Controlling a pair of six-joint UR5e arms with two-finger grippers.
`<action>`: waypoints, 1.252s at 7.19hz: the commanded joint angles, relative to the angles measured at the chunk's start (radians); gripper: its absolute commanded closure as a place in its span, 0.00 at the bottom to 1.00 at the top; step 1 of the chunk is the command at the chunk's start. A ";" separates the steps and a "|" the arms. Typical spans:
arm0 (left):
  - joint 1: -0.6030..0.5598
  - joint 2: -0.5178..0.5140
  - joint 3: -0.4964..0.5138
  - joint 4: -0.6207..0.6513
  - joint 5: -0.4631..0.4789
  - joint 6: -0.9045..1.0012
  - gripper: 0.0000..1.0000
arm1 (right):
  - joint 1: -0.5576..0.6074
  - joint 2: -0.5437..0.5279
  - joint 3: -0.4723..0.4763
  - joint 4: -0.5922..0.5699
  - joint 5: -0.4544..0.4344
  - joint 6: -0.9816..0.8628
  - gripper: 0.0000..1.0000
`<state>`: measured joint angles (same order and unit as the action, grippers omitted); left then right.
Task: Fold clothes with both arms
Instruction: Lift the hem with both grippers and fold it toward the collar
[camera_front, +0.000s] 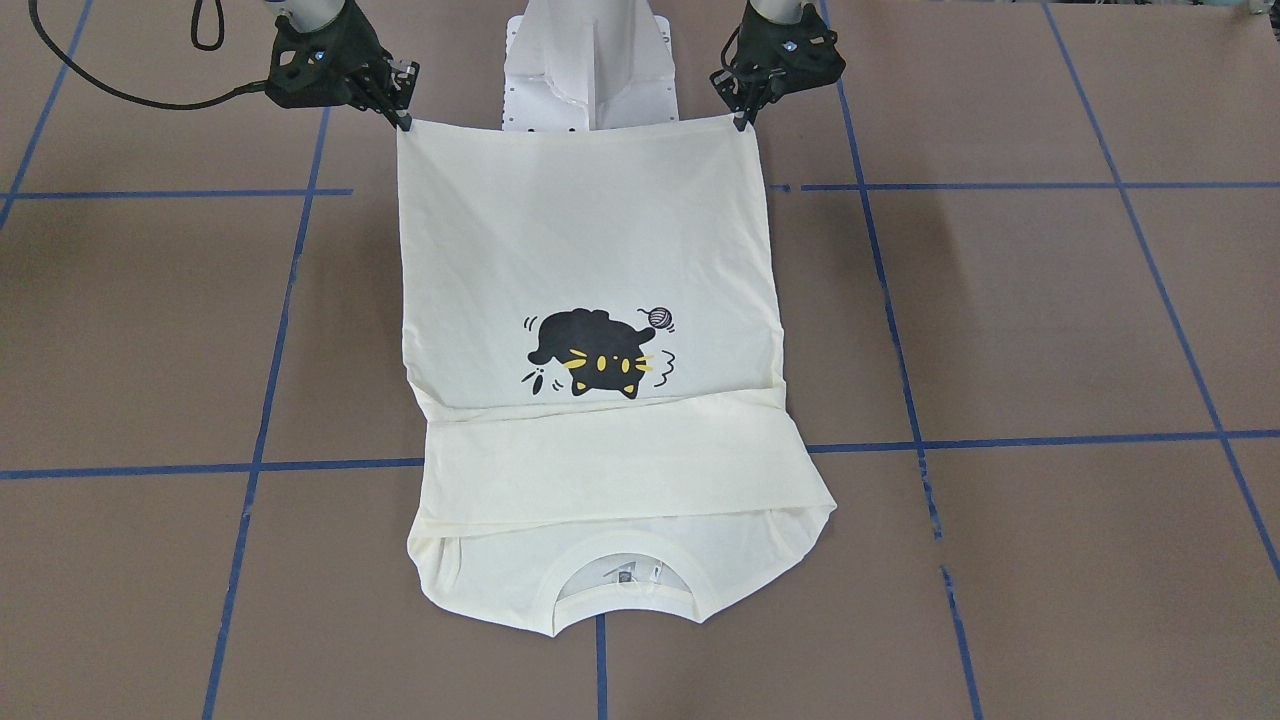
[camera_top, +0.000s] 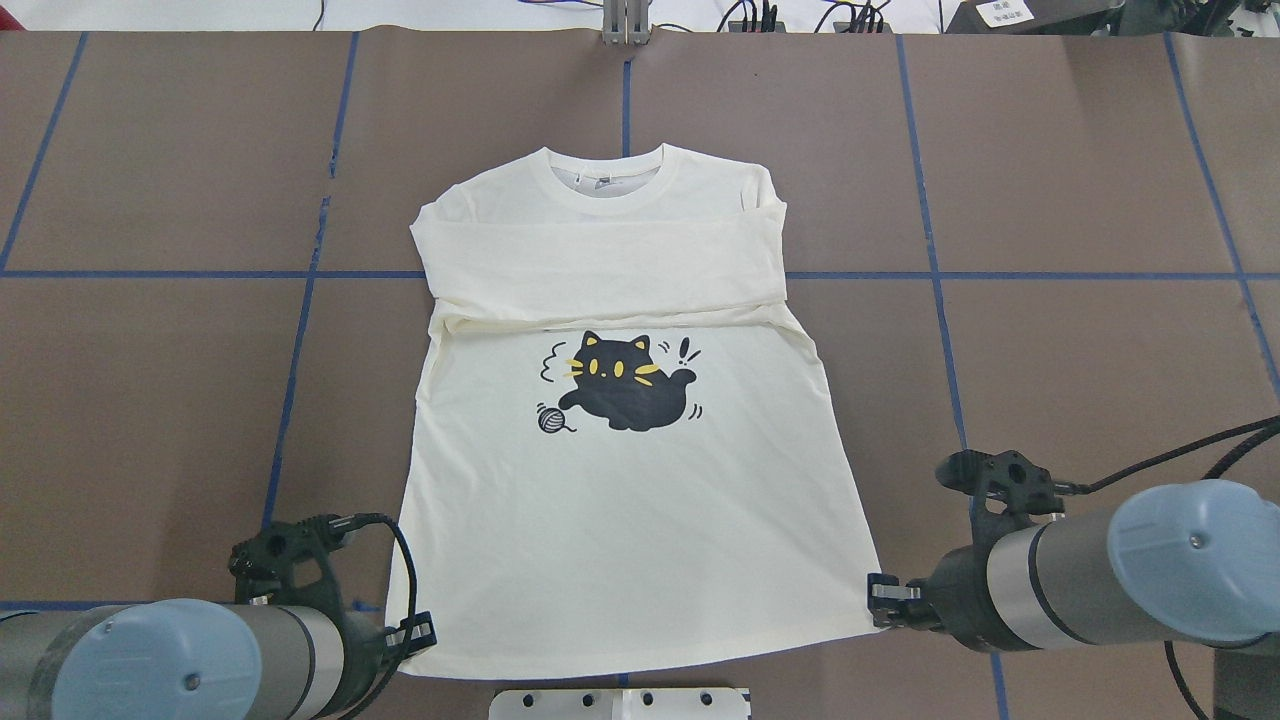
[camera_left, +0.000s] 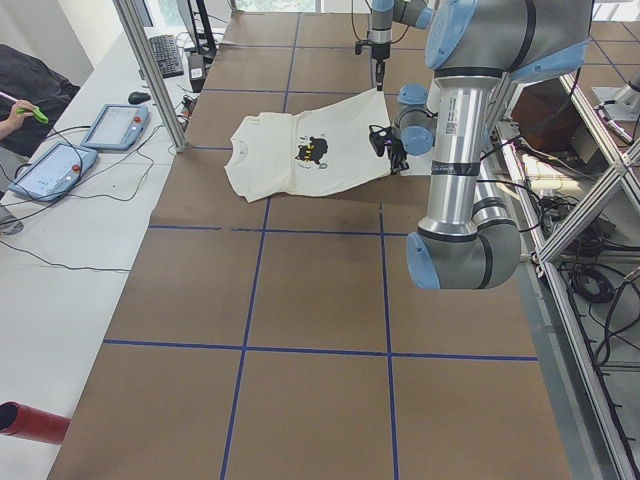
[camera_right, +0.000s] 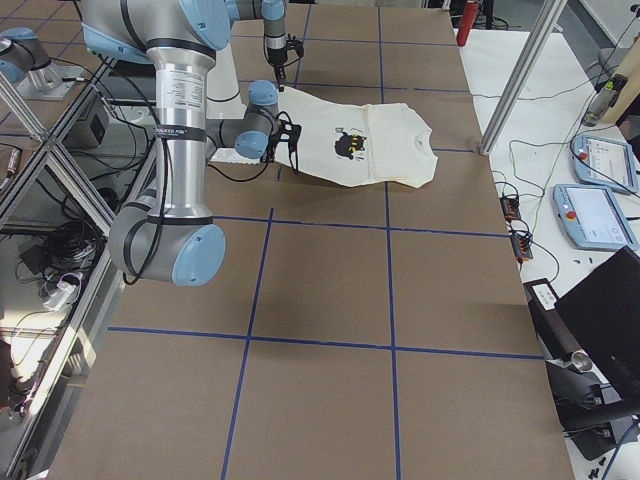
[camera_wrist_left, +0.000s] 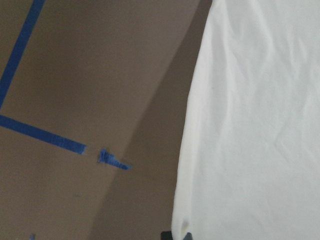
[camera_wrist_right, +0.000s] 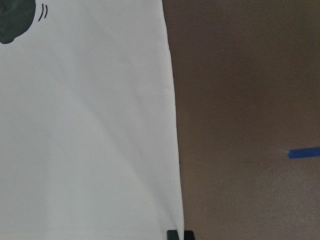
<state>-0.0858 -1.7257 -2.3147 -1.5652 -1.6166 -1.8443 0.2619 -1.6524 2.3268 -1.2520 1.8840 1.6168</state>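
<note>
No legible txt: neck tag (camera_top: 603, 181) too small to read, only cat print (camera_top: 625, 392) on T-shirt (camera_top: 620, 520), which lies front-up on table (camera_top: 150, 400), neck far from me, sleeves folded across chest. My L gripper (camera_top: 420, 632) and R gripper (camera_top: 880, 600) are each clamped on a hem corner, w/ white pedestal (camera_top: 620, 703) just behind the hem. Brown top w/ blue tape lines (camera_top: 150, 272) shows on both sides of the shirt.

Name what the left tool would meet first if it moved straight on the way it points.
The T-shirt, at the hem corner that the left tool pinches; past that, probably the brown table below, though depth is unclear.
</note>
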 joint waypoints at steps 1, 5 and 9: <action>0.052 -0.009 -0.151 0.104 -0.049 0.002 1.00 | -0.030 -0.046 0.080 0.000 0.072 0.035 1.00; -0.021 -0.054 -0.103 0.105 -0.063 0.101 1.00 | 0.104 0.051 -0.007 0.002 0.099 -0.009 1.00; -0.360 -0.222 0.102 0.106 -0.189 0.302 1.00 | 0.394 0.305 -0.269 0.003 0.207 -0.099 1.00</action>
<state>-0.3437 -1.8966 -2.2877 -1.4572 -1.7643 -1.5908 0.5877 -1.4181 2.1374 -1.2492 2.0792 1.5553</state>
